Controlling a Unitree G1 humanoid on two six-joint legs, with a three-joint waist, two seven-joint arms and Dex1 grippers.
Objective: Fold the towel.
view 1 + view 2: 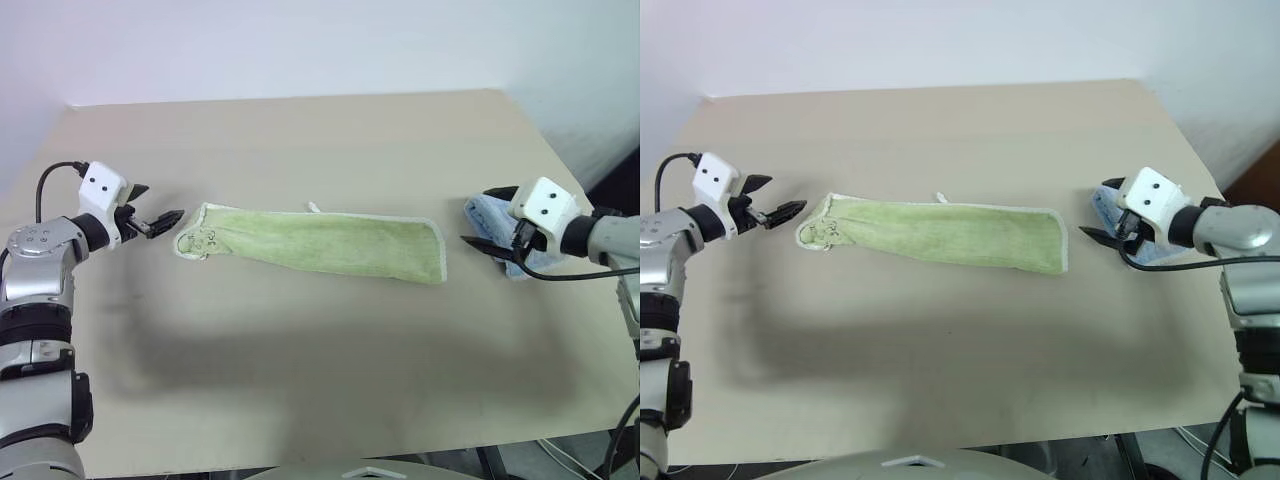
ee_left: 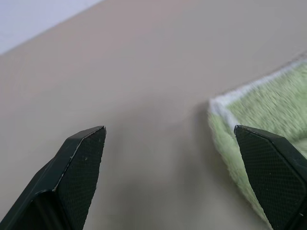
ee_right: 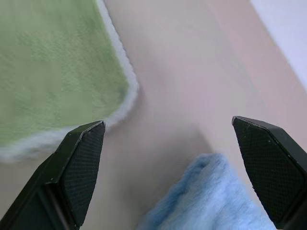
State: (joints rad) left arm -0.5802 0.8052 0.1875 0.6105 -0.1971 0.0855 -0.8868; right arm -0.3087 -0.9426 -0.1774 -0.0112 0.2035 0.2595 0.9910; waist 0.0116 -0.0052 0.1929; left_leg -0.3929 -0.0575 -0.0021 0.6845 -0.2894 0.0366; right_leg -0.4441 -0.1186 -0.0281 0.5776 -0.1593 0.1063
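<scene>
The towel [image 1: 320, 243] is light green and lies as a long folded strip across the middle of the table, its white edging showing at both ends. A small white loop [image 1: 313, 207] sticks out of its far edge, and a dark logo [image 1: 200, 241] sits at its left end. My left gripper [image 1: 165, 200] is open just off that left end, apart from the cloth. In the left wrist view the towel's corner [image 2: 268, 105] lies by one black finger [image 2: 273, 167]. My right gripper [image 1: 478, 217] is open beyond the right end, with nothing between its fingers.
A smaller light blue towel [image 3: 211, 201] lies bunched under my right gripper, near the table's right edge. The tan table [image 1: 300, 140] has bare room behind and in front of the green strip. A pale wall runs behind the far edge.
</scene>
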